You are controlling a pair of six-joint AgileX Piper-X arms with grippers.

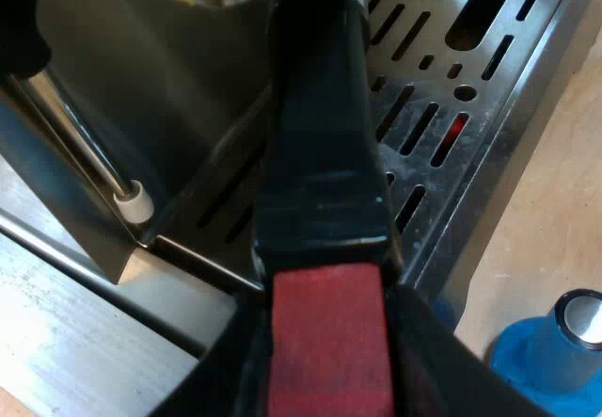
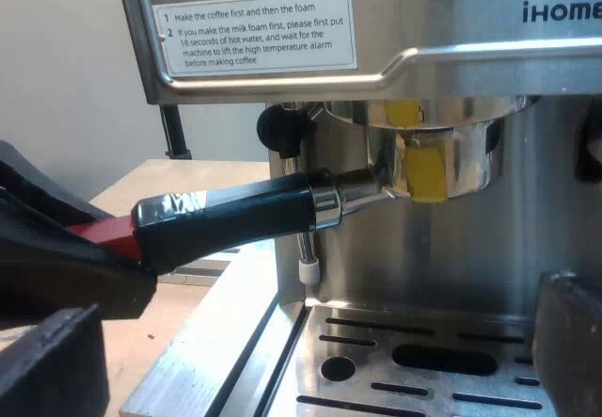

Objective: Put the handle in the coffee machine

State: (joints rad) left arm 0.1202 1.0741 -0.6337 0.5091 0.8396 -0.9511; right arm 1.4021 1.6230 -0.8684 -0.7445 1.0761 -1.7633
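The metal holder (image 2: 442,168) is seen up against the round brew head on the front of the espresso machine (image 2: 451,22), its rim met by the ring above. Whether it is locked in cannot be told. A yellow patch is carried on its shiny side. Its dark, glossy handle (image 2: 226,217) is angled outward and slightly down. It is joined to the metal by a chrome collar and finished with a red end (image 2: 105,232).

The red end is clamped from both sides between the black fingers (image 1: 435,360) of the left gripper (image 1: 327,365). The right gripper (image 2: 308,356) is spread wide, with nothing between its fingers, and is faced toward the machine's front above the drip tray (image 2: 423,365).

Open air is seen between the handle and the slotted drip tray beneath it. The steam wand (image 2: 306,248), with its white tip, is hung just behind the handle, close by the chrome collar. A black knob (image 2: 282,130) is set just above that. Past the tray's outer edge, a blue tamper (image 1: 555,351) is stood on the pale table (image 1: 555,200), near the gripped end.
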